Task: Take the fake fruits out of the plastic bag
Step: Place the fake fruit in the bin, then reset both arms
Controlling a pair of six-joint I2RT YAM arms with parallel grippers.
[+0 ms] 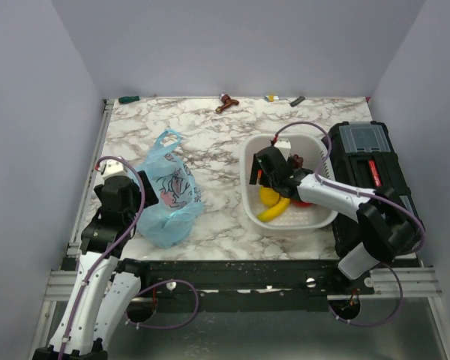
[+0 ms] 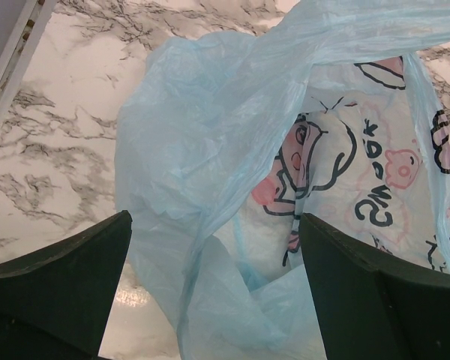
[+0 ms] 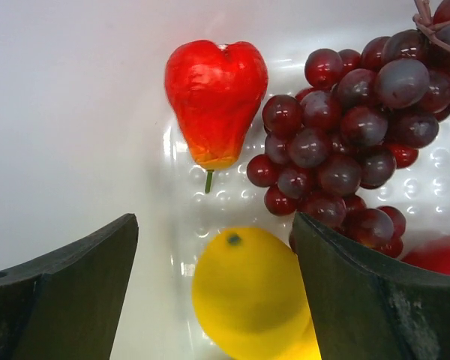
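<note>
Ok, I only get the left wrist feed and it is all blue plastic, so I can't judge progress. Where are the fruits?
Observer: In the top view the banana and the lemon lie in the white basket at the right, outside the plastic bag.
Operator: And the grapes?
Observer: The right wrist view shows the grape bunch in that basket too, beside a red heart-shaped fruit.
Operator: Is the right gripper holding anything?
Observer: No, the right gripper is open over the lemon, holding nothing.

Pale-blue bag (image 1: 167, 196), yellow lemon (image 3: 247, 296), dark-red grapes (image 3: 345, 135).
</note>
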